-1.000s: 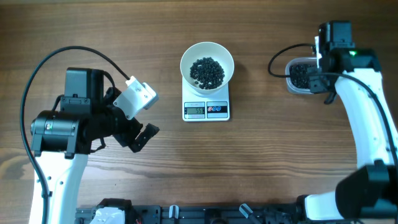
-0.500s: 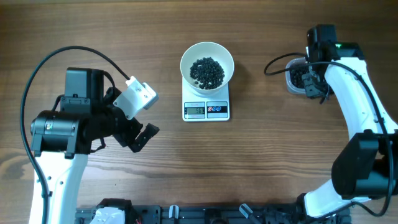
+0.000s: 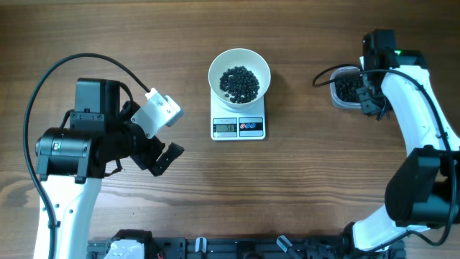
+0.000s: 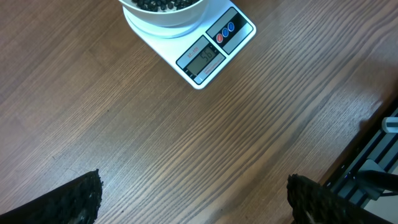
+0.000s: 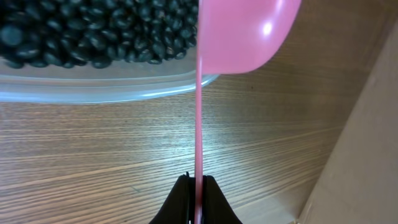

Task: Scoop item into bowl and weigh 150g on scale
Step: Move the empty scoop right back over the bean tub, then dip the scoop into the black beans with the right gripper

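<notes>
Right gripper (image 5: 197, 184) pinches the thin handle of a pink scoop (image 5: 239, 31) over the clear tub (image 5: 93, 84); left gripper (image 3: 167, 134) hangs spread wide, holding nothing.
The right arm reaches to the table's right edge, with the scoop's cup at the tub's rim. Glossy black beans (image 3: 239, 83) heap in the white bowl (image 3: 215, 68) on the scale (image 3: 238, 126); more fill the tub. The wooden table (image 3: 302, 187) shows grain.
</notes>
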Available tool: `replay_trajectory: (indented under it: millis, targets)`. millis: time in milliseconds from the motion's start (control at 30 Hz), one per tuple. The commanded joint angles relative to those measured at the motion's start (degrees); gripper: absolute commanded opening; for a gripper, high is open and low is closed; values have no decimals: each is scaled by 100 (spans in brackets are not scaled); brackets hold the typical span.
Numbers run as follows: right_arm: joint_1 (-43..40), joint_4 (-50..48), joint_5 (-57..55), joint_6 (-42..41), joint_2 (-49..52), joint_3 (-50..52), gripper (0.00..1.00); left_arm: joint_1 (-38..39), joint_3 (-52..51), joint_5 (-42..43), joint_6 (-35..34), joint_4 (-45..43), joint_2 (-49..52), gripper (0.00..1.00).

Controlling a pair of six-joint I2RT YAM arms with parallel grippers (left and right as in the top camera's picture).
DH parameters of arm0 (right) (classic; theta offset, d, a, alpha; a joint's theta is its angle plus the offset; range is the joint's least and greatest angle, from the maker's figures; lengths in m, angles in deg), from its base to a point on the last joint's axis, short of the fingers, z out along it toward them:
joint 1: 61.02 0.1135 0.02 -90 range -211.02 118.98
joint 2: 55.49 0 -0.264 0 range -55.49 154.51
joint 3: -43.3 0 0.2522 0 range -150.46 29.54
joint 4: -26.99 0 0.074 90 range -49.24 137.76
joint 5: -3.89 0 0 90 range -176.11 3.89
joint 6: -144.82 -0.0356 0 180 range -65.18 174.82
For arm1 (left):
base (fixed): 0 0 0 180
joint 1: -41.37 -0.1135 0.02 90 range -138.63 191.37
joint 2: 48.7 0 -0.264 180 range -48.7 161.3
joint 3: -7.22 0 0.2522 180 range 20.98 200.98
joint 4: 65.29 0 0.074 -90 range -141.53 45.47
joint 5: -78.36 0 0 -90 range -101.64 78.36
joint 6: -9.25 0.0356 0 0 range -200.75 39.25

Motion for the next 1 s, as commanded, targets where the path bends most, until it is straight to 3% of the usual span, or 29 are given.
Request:
replay_trajectory:
  millis: [0,267,967]
  targets:
    - [-35,-55,96,101,295,17,4,-46,33,133,-15,0,-55,100]
    - [-35,-72,208,103,409,17,4,-46,33,133,-15,0,-55,100]
    - [-35,122,2260,155,409,-149,4,-46,33,133,-15,0,-55,100]
